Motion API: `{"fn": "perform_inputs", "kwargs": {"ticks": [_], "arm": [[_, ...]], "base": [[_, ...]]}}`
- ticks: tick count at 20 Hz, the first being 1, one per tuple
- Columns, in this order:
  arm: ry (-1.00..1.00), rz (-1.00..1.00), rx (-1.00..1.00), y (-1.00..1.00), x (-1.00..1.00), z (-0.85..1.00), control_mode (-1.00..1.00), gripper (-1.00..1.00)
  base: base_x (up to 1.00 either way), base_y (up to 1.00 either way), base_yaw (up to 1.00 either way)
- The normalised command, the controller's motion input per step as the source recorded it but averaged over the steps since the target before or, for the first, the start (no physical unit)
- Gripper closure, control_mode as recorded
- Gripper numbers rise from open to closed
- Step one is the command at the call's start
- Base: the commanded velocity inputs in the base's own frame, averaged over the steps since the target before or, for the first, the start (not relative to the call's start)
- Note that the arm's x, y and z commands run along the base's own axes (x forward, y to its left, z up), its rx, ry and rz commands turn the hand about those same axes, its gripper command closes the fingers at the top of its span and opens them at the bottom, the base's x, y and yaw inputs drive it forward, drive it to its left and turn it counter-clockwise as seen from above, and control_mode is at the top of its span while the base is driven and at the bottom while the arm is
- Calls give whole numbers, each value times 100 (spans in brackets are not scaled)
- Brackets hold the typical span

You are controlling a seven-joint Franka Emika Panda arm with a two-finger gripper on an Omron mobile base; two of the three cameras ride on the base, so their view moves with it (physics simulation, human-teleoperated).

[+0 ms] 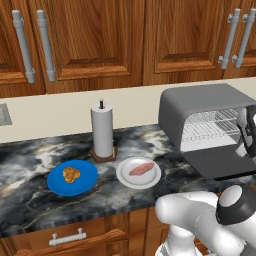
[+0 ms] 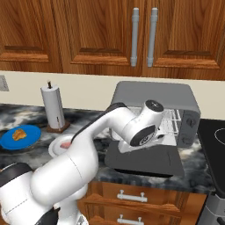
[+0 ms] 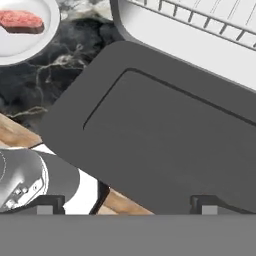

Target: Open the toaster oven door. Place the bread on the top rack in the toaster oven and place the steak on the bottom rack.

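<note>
The grey toaster oven point(image 1: 200, 107) stands at the right of the counter. Its door point(image 1: 220, 162) lies folded down flat, showing the top rack point(image 1: 215, 120) and the bottom rack point(image 1: 202, 134), both bare. In the hand view my gripper point(image 3: 127, 204) hovers over the lowered door point(image 3: 165, 140), open wide with nothing between its fingertips point(image 3: 50, 202). My hand point(image 2: 144, 128) hangs just in front of the oven mouth. The bread point(image 1: 71, 174) rests on a blue plate point(image 1: 57, 186). The steak point(image 1: 141, 168) lies on a white plate point(image 1: 125, 179), left of the door.
A white paper-towel roll point(image 1: 102, 131) stands upright behind the two plates. Wooden cabinets point(image 1: 100, 40) run above the counter and drawers below it. A dark stovetop point(image 2: 213, 136) borders the oven on the right.
</note>
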Motion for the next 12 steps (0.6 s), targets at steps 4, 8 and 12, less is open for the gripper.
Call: {"fn": "perform_inputs", "kwargs": {"ticks": [4, 8, 12], "arm": [[-15, 1, 23, -2, 31, 18, -100, -100], [-24, 0, 22, 0, 24, 4, -100, -100], [-26, -14, 13, 14, 23, -1, -100, -100]], "base": [[0, 0, 0], [0, 0, 0], [0, 0, 0]]}}
